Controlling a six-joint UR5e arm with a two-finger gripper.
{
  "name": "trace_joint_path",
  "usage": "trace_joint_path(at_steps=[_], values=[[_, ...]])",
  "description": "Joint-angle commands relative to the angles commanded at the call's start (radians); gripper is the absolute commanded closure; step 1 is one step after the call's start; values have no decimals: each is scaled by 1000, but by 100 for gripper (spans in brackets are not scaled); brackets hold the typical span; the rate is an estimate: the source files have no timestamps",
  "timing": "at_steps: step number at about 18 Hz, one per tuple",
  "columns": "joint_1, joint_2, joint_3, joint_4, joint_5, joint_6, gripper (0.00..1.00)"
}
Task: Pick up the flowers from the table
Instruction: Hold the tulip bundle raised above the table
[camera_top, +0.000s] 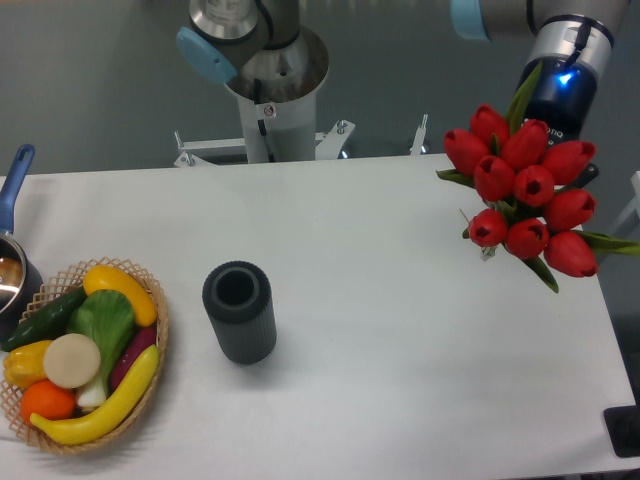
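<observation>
The flowers, a bunch of red tulips with green leaves, hang in the air above the right end of the white table, blossoms facing the camera. My gripper is right behind and above them, shut on the bunch. Its fingers and the stems are hidden by the blossoms. A green leaf sticks up in front of the gripper's dark body with its blue light.
A dark ribbed cylinder stands upright left of the table's middle. At the left edge a wicker basket holds fruit and vegetables, with a blue-handled pot behind it. The arm's base rises behind the table.
</observation>
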Motion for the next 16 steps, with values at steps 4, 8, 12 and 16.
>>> trace_joint_path(at_steps=[4, 8, 12, 16], values=[[0, 0, -2, 2, 0, 2, 72], [0, 0, -6, 2, 0, -2, 72], [-3, 2, -11, 2, 0, 2, 72], [-5, 2, -9, 2, 0, 2, 72]])
